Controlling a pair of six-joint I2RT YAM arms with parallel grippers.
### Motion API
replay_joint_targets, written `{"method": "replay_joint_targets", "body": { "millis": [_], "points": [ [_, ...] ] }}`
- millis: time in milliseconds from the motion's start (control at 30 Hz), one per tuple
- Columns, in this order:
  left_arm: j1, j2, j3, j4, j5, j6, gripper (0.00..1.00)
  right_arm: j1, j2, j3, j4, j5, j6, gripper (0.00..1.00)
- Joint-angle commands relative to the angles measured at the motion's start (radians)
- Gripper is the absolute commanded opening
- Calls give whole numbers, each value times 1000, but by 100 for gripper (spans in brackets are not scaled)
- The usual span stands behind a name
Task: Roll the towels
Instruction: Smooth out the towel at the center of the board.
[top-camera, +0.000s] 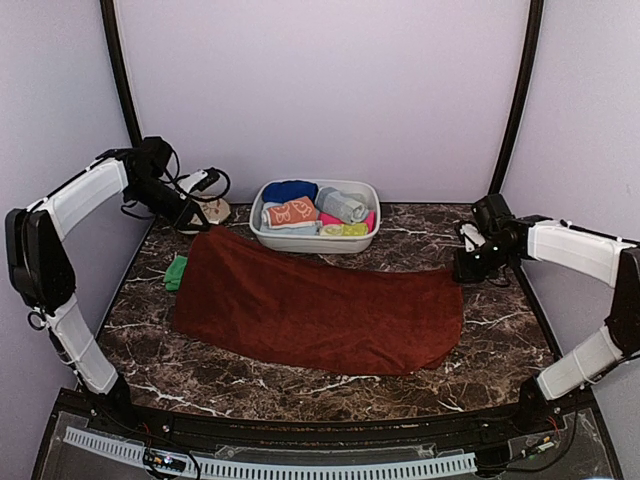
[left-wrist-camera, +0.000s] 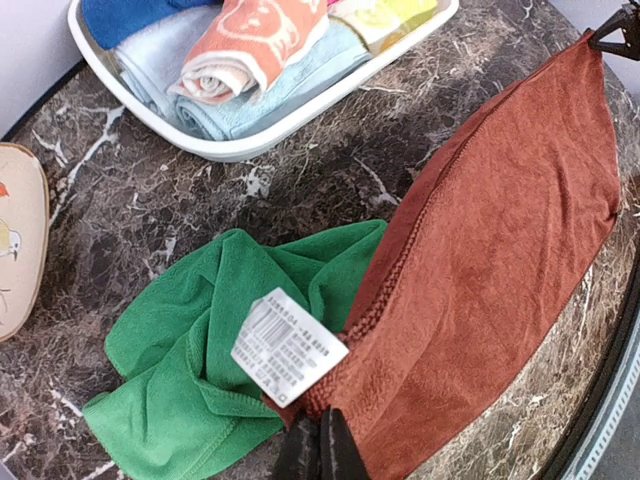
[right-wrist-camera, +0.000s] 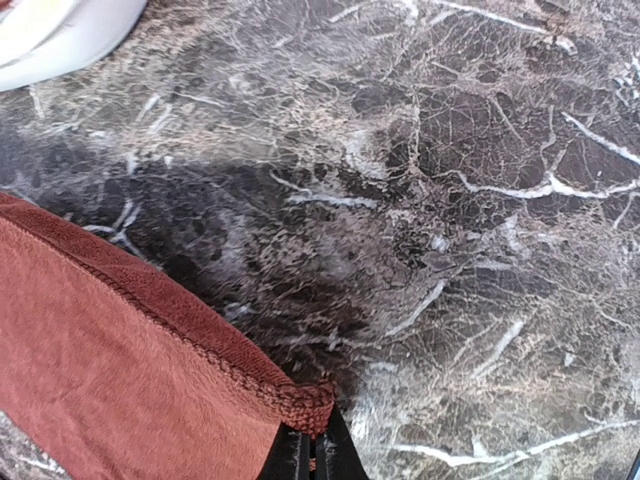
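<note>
From above: long rust-brown cloth towel (top-camera: 315, 310) spread flat across the dark marble counter (top-camera: 300, 385), left jaws at its far-left corner, right jaws at its far-right corner. At its left edge, a crumpled bright green cloth towel (top-camera: 176, 272). At the far middle, a white rectangular plastic basin (top-camera: 315, 243) holding rolled cloths, among them an orange towel with cream prints (top-camera: 292, 212).

From the left wrist: jaws clenched on the rust-brown corner. Green towel bunched alongside and touching it, the rust-brown one's white tag (left-wrist-camera: 288, 347) facing up.

From the right wrist: jaws pinched tight on the hemmed corner, cloth trailing away left.

Probable standing: orange towel done, rust-brown flattened but unrolled, green not begun.
</note>
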Motion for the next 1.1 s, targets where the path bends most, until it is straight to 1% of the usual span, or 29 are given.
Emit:
{"method": "replay_joint_targets", "body": {
  "millis": [0,267,533,700,867,967,1067],
  "points": [
    [4,-127,-40,-58,-16,63,0,-3,-93,18,-46,-17,-5,0],
    [4,-359,-5,-208,-44,136,0,-3,-349,78,-204,-49,2,0],
    [4,-580,15,-352,-62,204,0,-3,-512,150,-388,-74,16,0],
    [4,-687,44,-417,-87,249,0,-3,-569,233,-499,-67,19,0],
    [4,-731,83,-482,-89,277,0,-3,-576,329,-587,-48,19,0],
    [5,-744,35,-463,-103,279,0,-3,-567,320,-577,-45,26,0],
    [5,-747,-67,-408,-111,278,0,-3,-538,252,-522,-55,32,0]
  ]
}}
